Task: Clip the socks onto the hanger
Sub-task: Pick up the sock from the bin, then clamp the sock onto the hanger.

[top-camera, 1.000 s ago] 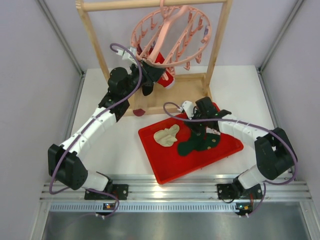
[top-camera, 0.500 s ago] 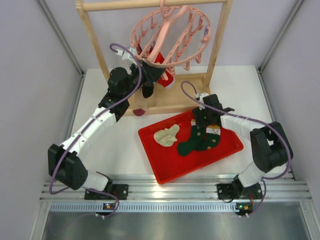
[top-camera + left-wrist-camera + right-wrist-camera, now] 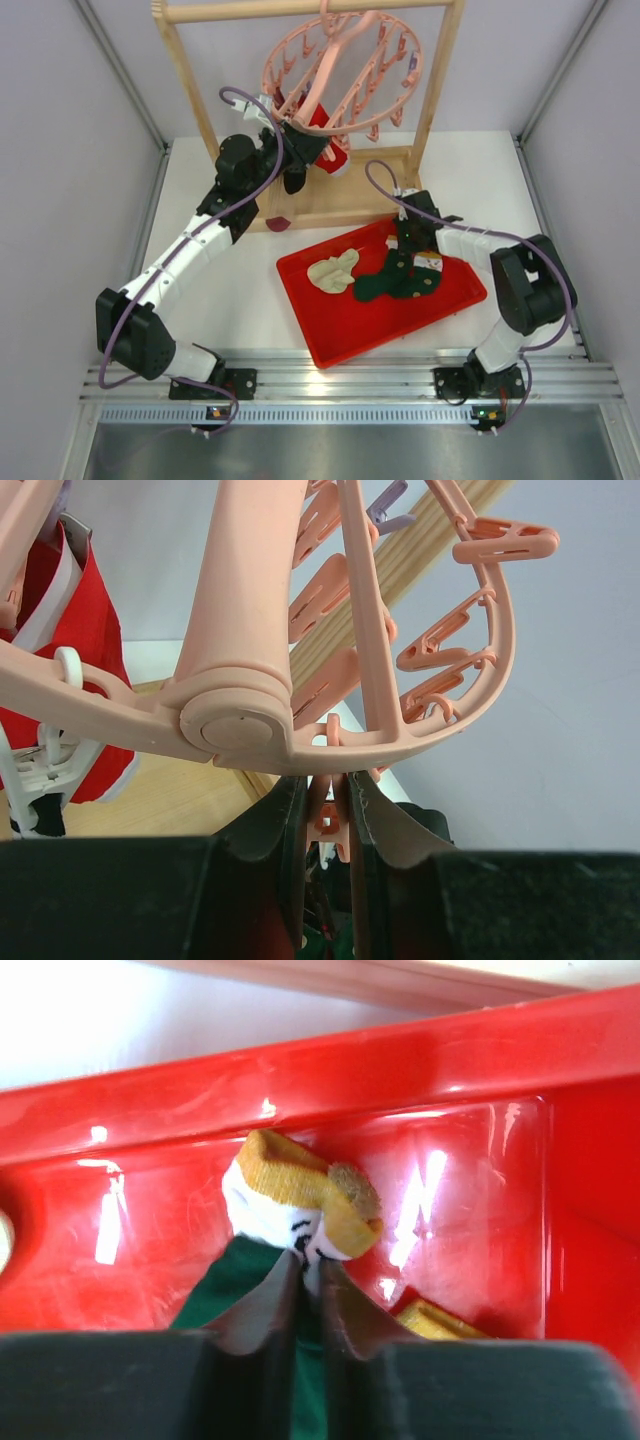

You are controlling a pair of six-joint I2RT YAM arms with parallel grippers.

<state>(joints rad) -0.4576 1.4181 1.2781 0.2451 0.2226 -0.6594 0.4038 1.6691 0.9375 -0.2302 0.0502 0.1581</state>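
In wrist views only: left tool (image 3: pixel 327 825) pinches hanger peg (image 3: pixel 322 798), right tool (image 3: pixel 308 1290) nips green sock (image 3: pixel 225 1285).

No text, labels, brands or numbers can be read in any view. Closest thing is a little face on the green sock (image 3: pixel 275 1228), not lettering.

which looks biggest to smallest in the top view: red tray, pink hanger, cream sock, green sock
1. red tray
2. pink hanger, though it hangs nearer the camera
3. green sock and cream sock: too close to rank
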